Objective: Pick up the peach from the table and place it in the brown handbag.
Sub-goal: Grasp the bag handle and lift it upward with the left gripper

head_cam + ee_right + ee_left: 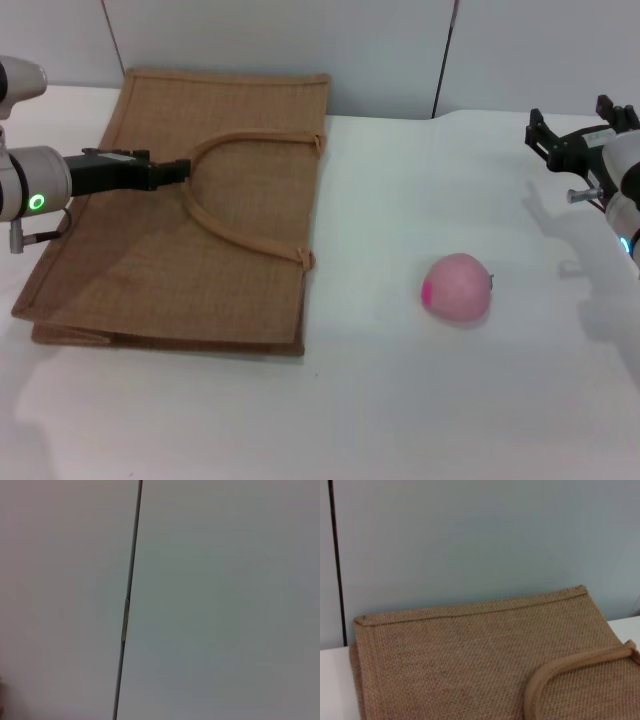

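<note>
While the peach (458,288) lay on the table (420,400) below and inward of the spread-fingered right gripper (568,135), the left gripper (182,170), partly open, reached the brown handbag (150,270) handle, probably to open it.

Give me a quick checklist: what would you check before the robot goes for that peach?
1. Peach lying free on the table, nothing touching it: ok.
2. Right gripper empty, fingers apart, off to the peach's far right: ok.
3. Path from right gripper to the peach unobstructed: ok.
4. Brown handbag open to receive fruit: not ok, it lies flat.
5. Left gripper over the handbag by its handle, holding it: cannot tell.
</note>
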You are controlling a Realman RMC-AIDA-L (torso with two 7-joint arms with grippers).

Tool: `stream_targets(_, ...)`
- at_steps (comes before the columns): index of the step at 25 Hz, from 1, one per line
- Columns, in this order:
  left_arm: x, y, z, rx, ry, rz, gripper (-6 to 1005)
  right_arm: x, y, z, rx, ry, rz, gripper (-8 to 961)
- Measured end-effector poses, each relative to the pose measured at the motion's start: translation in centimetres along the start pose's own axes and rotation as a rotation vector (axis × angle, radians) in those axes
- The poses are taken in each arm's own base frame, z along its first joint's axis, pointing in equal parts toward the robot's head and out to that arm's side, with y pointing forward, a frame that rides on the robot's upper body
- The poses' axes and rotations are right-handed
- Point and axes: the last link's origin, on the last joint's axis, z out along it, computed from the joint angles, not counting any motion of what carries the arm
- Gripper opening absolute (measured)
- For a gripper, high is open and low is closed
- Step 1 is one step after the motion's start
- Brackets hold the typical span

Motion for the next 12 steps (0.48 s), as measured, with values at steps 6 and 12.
stream_targets(6,0.11,0.02,0.24,0.011,-0.001,0.003,615,-0.12,0.09,0.07,-0.002,-0.003,0.0,878)
stream_targets(12,-0.17,0.15,0.62,0.015,-0.021,0.007,605,-0.17,0.12,0.09,-0.003,-0.004,0.001,879)
